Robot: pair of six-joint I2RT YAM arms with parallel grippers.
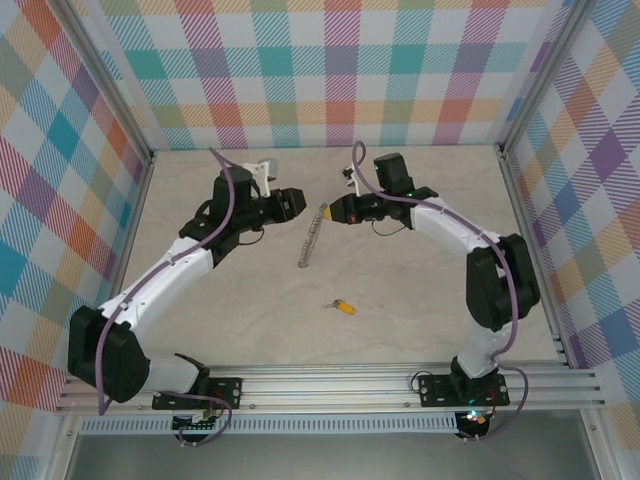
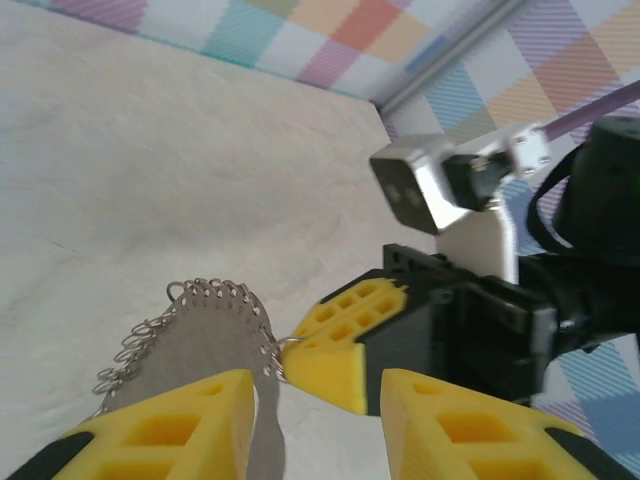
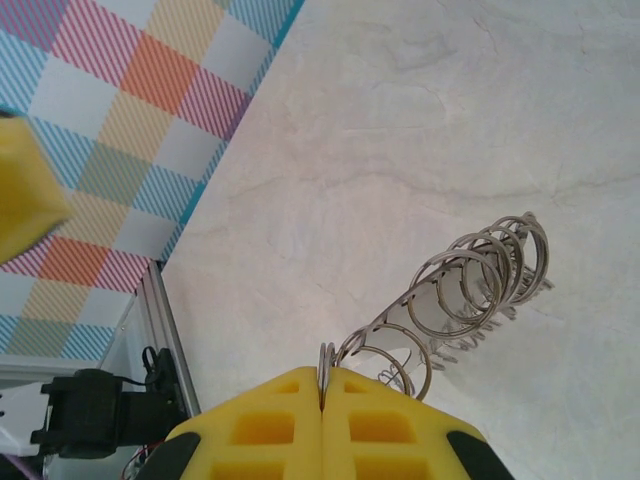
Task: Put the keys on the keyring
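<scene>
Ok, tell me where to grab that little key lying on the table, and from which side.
I'd pinch the key by its yellow-orange head, coming straight down from above. It lies flat on the table, and that leaves the thin silver end free to thread onto the keyring.

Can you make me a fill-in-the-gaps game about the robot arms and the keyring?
The right gripper is ___ on the silver-grey, chain-like metal keyring. The left gripper stands ___. The tiny yellow-orange-headed key lies loose on the beige ___.
Missing words: shut, open, table.
</scene>
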